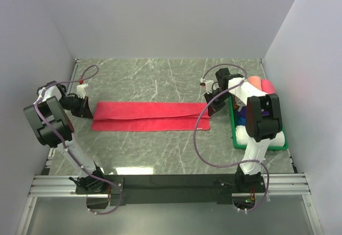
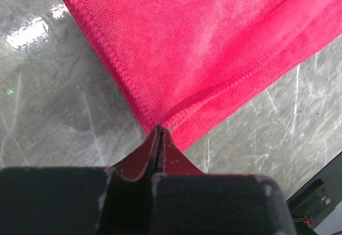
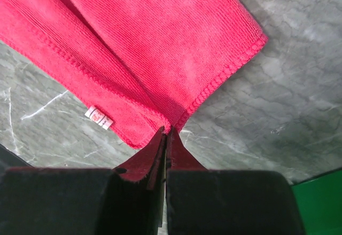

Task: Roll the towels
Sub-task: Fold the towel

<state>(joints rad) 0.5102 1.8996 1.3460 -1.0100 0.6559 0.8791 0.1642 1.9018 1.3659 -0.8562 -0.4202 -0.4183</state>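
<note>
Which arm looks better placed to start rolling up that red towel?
Left, I'd guess. The left fingers and right fingers each pinch an end of the red towel, but rolling from the left ends near the green tray.

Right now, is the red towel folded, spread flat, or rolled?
Folded, not rolled: the red towel lies as a flat strip, its layered hemmed edges visible in both wrist views.

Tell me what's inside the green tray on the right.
At the far end of the green tray lies pink cloth. A bit of blue cloth shows by its left rim. The right arm covers much of the rest, but white cloth shows at the near end.
</note>
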